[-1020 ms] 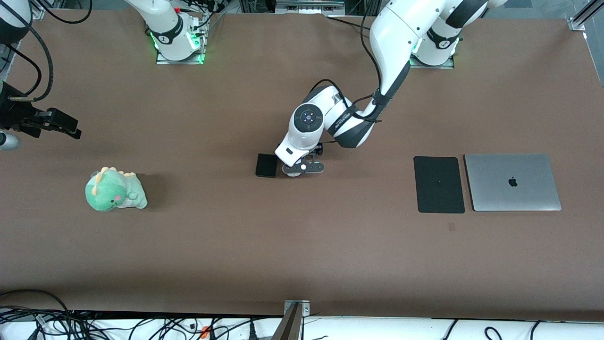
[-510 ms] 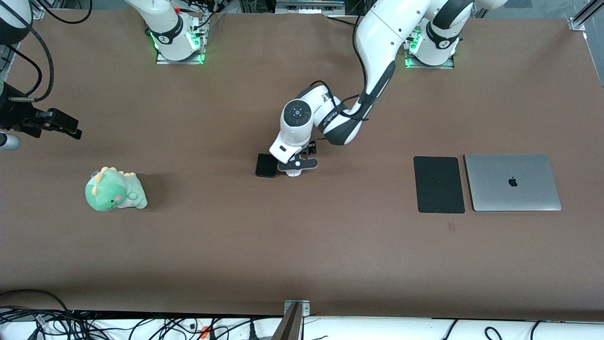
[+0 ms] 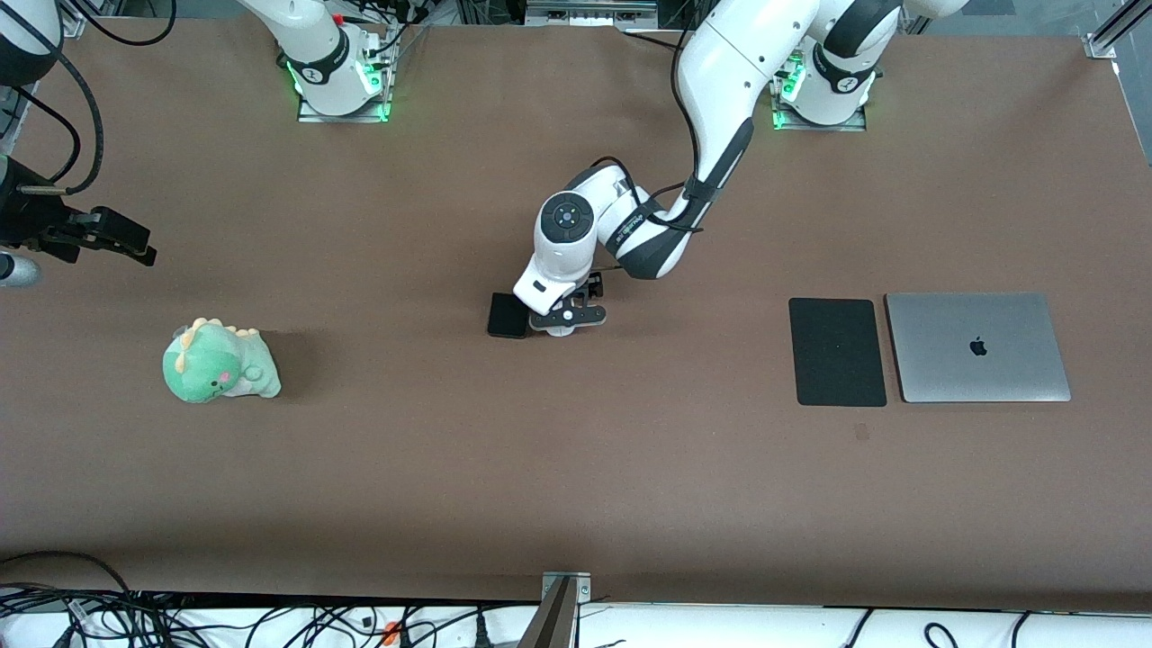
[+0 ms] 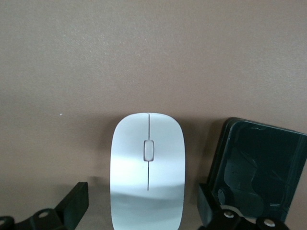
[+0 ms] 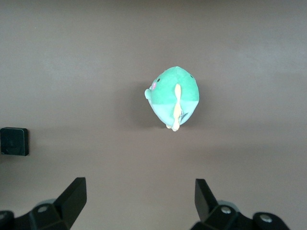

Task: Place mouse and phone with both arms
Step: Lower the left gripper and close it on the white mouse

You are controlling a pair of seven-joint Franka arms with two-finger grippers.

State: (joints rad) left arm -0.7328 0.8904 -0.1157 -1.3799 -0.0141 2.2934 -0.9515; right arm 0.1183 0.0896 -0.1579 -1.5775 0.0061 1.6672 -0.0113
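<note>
Brown table (image 3: 576, 468): left gripper (image 4: 144, 213) low, fingers apart, straddling the mouse (image 4: 147, 167); phone (image 4: 256, 167) just beside one finger. Right gripper (image 5: 139, 206) spread, waiting above a plush toy (image 5: 173, 97).

High front camera overlooks the table (image 3: 576, 468); wrist cameras look down close.

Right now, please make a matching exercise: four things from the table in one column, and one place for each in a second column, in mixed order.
Things:
1. mouse
2. phone
3. mouse pad
4. plush dinosaur

Places:
A. at the right arm's end of the table
B. between the open fingers of the left claw
C. beside the closed laptop
D. flat on the table beside the mouse

Pairs: 1-B, 2-D, 3-C, 4-A
</note>
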